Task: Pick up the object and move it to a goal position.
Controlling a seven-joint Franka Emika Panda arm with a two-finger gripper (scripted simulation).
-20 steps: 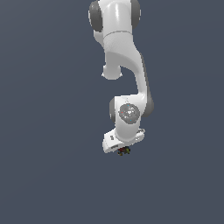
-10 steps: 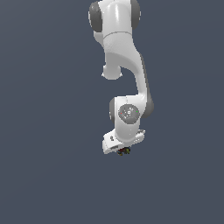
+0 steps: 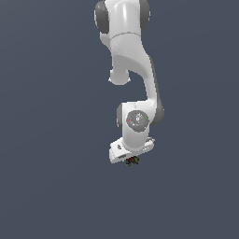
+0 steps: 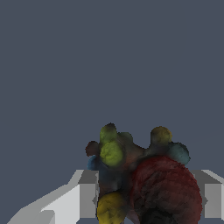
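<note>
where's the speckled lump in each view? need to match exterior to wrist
Exterior view: the speckled lump is a tiny dark speck just under the white claw, low in the picture, near the middle.
Wrist view: the lump fills the lower middle, red, yellow and blue bumps, between the two grey fingers.
Shared landmark: the claw itself, closed around the lump in both views.

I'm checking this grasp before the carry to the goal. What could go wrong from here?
The object is an irregular, bumpy lump, so the fingers may bear on only a few knobs and it could slip or twist out. In the exterior view it is tiny under the gripper, so a drop would be hard to notice.
</note>
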